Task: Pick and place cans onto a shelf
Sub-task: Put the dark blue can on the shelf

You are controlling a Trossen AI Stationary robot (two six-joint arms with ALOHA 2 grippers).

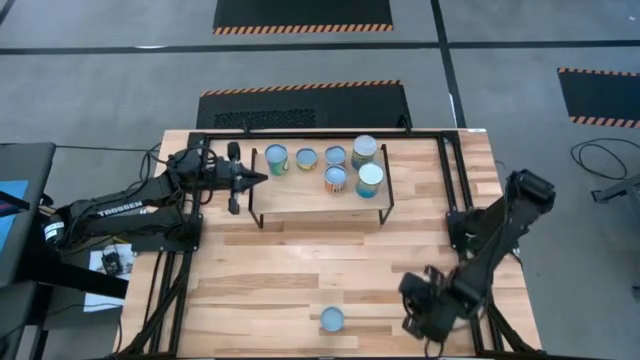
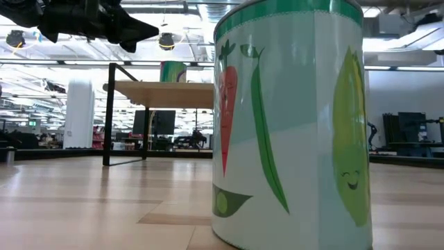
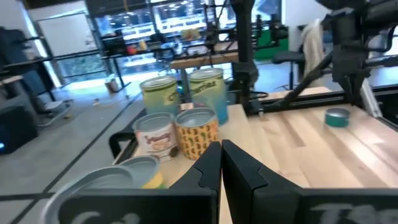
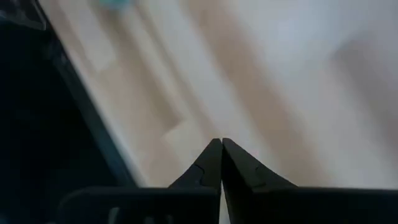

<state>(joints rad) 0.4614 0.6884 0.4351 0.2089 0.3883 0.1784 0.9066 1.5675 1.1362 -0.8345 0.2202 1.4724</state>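
Note:
Several cans stand upright on the light wooden shelf [image 1: 300, 195]: a green one [image 1: 276, 158], two small ones [image 1: 306, 158] [image 1: 335, 156], a wider one [image 1: 364, 150], an orange one [image 1: 335, 180] and a teal one [image 1: 370, 180]. One more can [image 1: 331, 320] stands on the tabletop near the front edge; it fills the low view [image 2: 291, 125]. My left gripper [image 1: 262, 178] is shut and empty, above the shelf's left end, pointing toward the cans [image 3: 198, 130]. My right gripper [image 1: 410, 322] is shut and empty, low over the table, to the right of the lone can.
The shelf stands on thin black legs [image 2: 109, 114] at the far middle of the wood-plank table [image 1: 250, 280]. A black frame [image 1: 455, 180] runs round the work area. The right arm's base [image 1: 470, 230] stands at the table's right side.

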